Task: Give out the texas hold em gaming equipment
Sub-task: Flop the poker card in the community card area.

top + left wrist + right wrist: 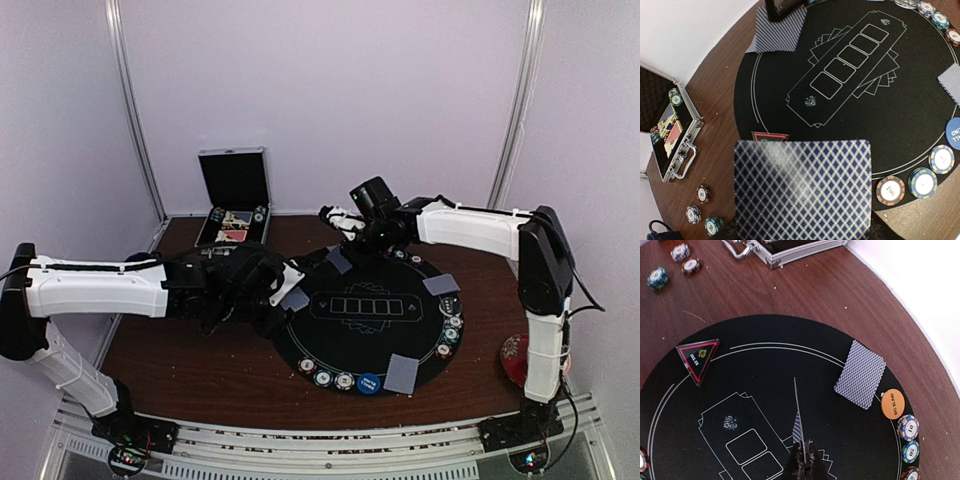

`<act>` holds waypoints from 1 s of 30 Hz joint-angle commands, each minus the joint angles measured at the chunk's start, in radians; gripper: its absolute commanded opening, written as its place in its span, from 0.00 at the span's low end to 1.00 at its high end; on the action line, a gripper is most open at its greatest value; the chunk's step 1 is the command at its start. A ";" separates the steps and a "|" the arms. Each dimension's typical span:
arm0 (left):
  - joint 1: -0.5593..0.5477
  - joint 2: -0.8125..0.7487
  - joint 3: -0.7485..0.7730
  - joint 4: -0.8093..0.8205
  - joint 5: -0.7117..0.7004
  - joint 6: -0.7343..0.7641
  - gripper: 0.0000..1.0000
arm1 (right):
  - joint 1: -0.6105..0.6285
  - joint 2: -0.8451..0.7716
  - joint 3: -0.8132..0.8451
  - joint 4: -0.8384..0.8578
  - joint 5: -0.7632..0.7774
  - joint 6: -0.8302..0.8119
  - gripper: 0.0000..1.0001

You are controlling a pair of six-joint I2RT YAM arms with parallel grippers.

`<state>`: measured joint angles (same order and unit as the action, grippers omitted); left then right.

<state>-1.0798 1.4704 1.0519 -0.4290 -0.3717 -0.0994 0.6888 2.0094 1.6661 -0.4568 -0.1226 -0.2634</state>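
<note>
A round black poker mat (360,335) lies on the brown table. My left gripper (283,292) hangs over the mat's left edge, shut on blue-diamond-backed playing cards (802,190) that hide its fingers. Just beyond them lies the red triangle marker (770,136). My right gripper (804,457) is above the far part of the mat, shut on one card (799,420) seen edge-on. Another card (860,374) lies flat beside the orange disc (892,404). More cards (441,284) (402,373), the blue disc (369,382) and chips (922,181) lie round the rim.
An open metal case (236,195) stands at the back left. Three loose chips (702,194) sit on the bare wood between it and the mat. A round red patterned object stands at the right edge by the right arm's base.
</note>
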 commanded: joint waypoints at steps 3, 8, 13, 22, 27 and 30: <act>0.006 -0.006 0.056 -0.109 -0.088 -0.120 0.65 | 0.067 0.086 0.092 -0.023 0.240 -0.108 0.00; 0.014 -0.108 -0.015 -0.119 -0.095 -0.154 0.65 | 0.117 0.143 0.127 -0.006 0.345 -0.157 0.00; 0.027 -0.208 -0.073 -0.098 -0.111 -0.151 0.65 | 0.156 0.192 0.142 0.003 0.394 -0.187 0.00; 0.031 -0.190 -0.097 -0.081 -0.084 -0.152 0.65 | 0.217 0.255 0.144 -0.027 0.349 -0.226 0.00; 0.032 -0.207 -0.102 -0.073 -0.079 -0.152 0.65 | 0.224 0.279 0.153 -0.071 0.258 -0.216 0.00; 0.032 -0.221 -0.108 -0.065 -0.078 -0.153 0.65 | 0.225 0.281 0.150 -0.082 0.209 -0.211 0.00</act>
<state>-1.0546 1.2789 0.9565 -0.5472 -0.4545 -0.2386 0.9142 2.2787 1.7947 -0.4992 0.1600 -0.4763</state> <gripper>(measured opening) 0.650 0.007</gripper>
